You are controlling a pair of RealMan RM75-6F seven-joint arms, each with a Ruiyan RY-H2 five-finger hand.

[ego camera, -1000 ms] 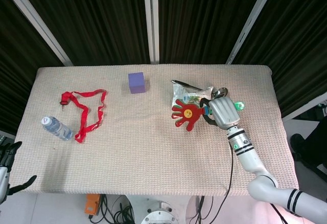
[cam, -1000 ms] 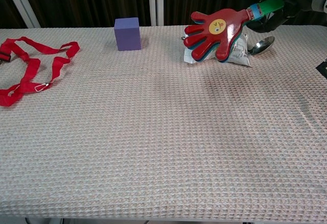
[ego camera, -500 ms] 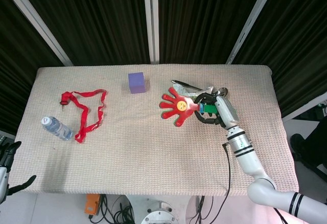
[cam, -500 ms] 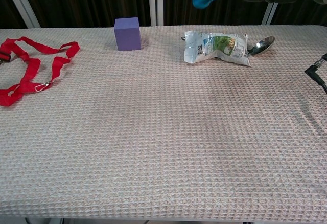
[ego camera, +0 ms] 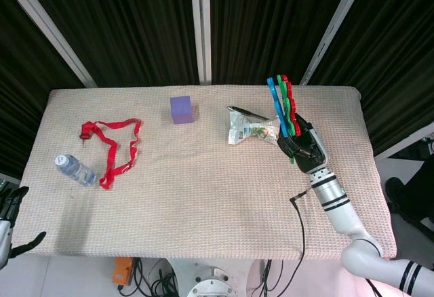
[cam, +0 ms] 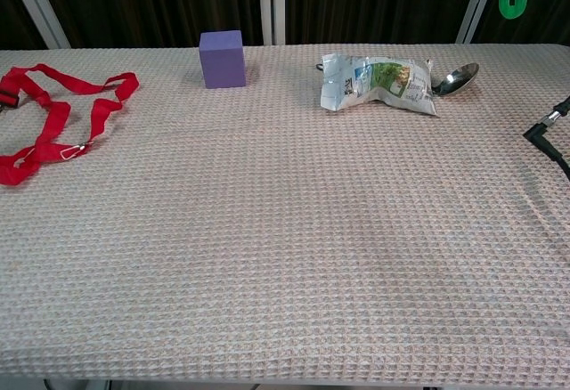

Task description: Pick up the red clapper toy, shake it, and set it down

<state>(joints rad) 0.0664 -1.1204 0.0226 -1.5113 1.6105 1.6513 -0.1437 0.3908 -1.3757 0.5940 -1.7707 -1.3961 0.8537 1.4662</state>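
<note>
Red, blue and green, the clapper toy [ego camera: 281,104] stands on its edge in the air, held by its handle in the right hand [ego camera: 303,146]. Just left of that hand lies a snack bag [ego camera: 251,131] on the table [ego camera: 203,195]. The left hand [ego camera: 10,222] waits far away with its fingers apart.

Colours and patterns: the beige waffle-weave tablecloth [ego camera: 203,195] carries a lilac foam cube [ego camera: 181,109], a red ribbon lanyard [ego camera: 112,141], a clear plastic bottle with a white cap [ego camera: 74,169] and a silver-and-green printed snack packet [ego camera: 252,129]. My dark grey-and-black right hand [ego camera: 304,148] holds the clapper toy [ego camera: 283,105] — blades red, green and blue.
</note>
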